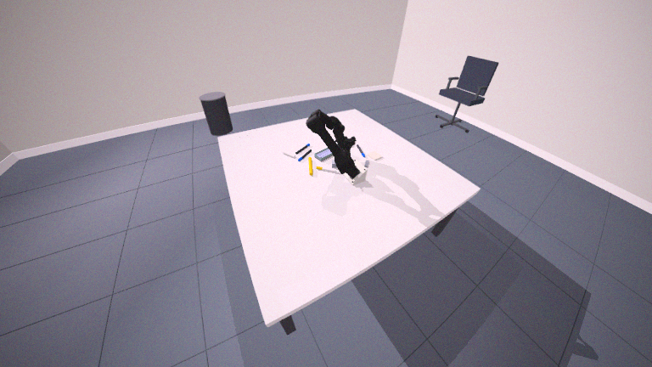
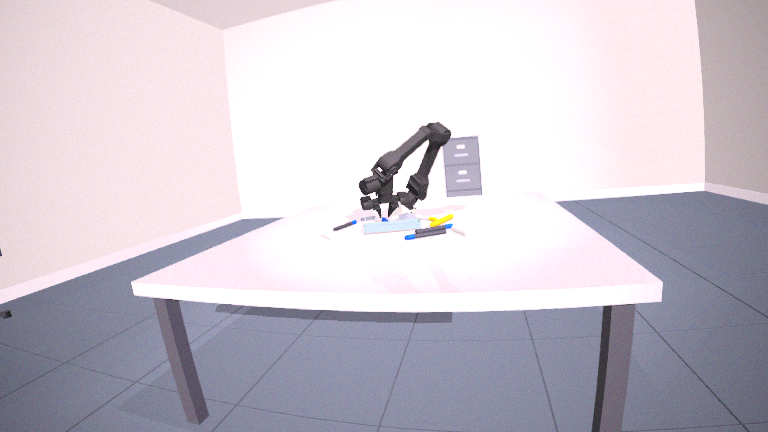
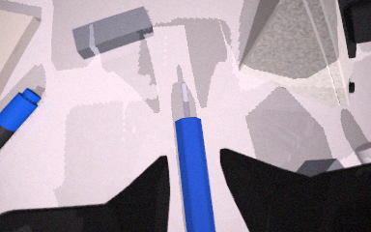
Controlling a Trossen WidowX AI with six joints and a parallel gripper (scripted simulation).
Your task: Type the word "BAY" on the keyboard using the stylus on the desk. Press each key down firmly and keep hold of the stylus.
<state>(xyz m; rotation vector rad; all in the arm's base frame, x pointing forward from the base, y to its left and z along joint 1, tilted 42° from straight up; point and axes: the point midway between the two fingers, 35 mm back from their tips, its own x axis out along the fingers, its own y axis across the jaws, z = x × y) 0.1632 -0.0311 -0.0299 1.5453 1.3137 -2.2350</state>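
The stylus is blue with a thin silver tip and lies on the desk. In the wrist view it runs between the two black fingers of my gripper, with a gap on each side. The gripper is partly open, low over the stylus, and does not grip it. The keyboard is a light blue block beside the gripper. Its keys cannot be made out in the top and exterior views, and it is outside the wrist view. The arm hides the fingertips in the top view.
A black marker with a blue cap lies beside the stylus. A grey block and a beige pad are near. The pale arm base stands close. Yellow highlighter and two dark pens lie past the keyboard.
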